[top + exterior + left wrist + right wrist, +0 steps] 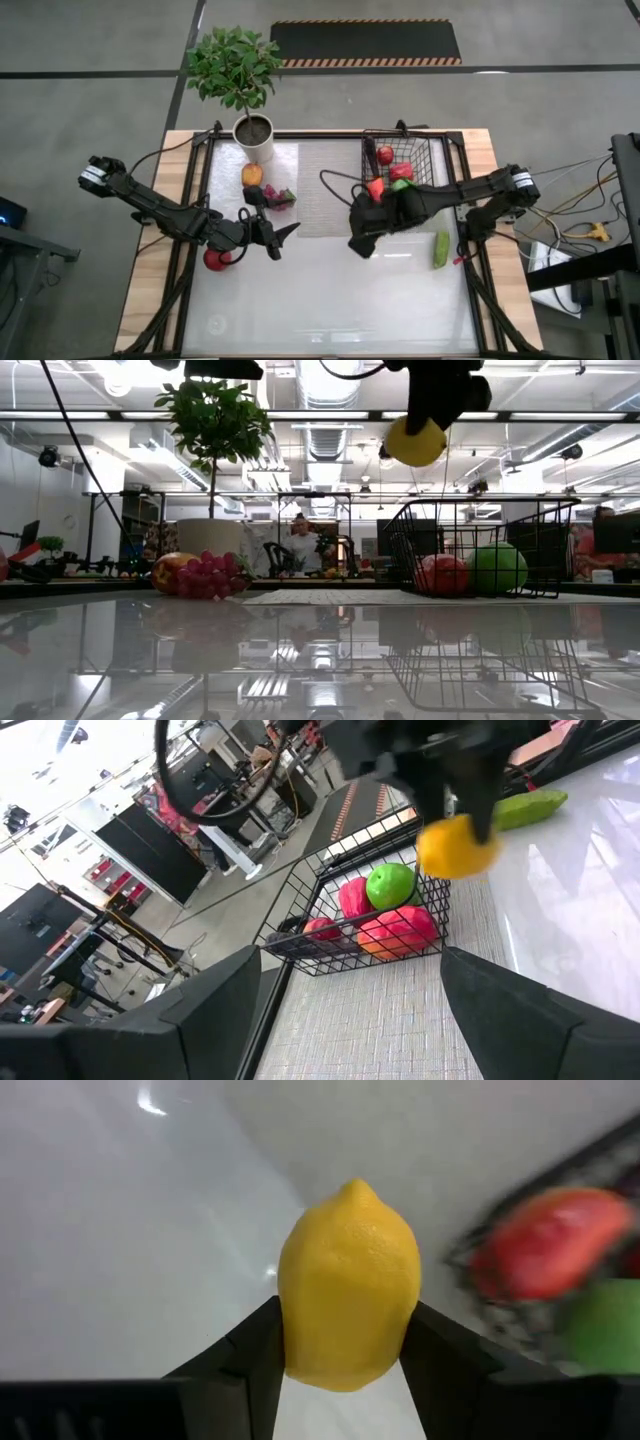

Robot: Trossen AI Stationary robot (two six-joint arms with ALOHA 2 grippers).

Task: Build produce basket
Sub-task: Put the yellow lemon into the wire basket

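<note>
1. Basket (420, 150) sits at far right of the table (330, 300), on the pale mat. Inside already, per left wrist view: green apple (390, 885), red pieces around it (400, 930) – look like red apple + peppers, can't sort them exactly. Low view shows one red (442, 574) and one green side by side behind the mesh.

2. R gripper (345, 1365) clamped on the lemon (348, 1295), fingers pressed on both its sides, pointed end away from wrist. Lemon is up in the air, well clear of the table top (low view: hangs above basket rim height, just beside basket's near-left corner). Not over the basket opening yet, as far as I can judge from overhead.

3. L gripper (272, 238) at left-centre of table, fingers spread apart, nothing between them. Appears to be waiting.

4. Still loose on table:
   - red apple (217, 260), touching/just beside L arm
   - orange fruit (252, 174) near the plant pot (255, 140)
   - grapes (285, 196) just beside the orange fruit
   - cucumber (441, 249), right side, near-side of basket
   - eggplant: can't pick it out for sure.

5. Est. progress: roughly half. About four pcs in, one in transit, at least four left out.

6. Next, my guess: carry lemon over rim, release. Basket is getting full on the near side; the lemon could roll off the heap.
</note>
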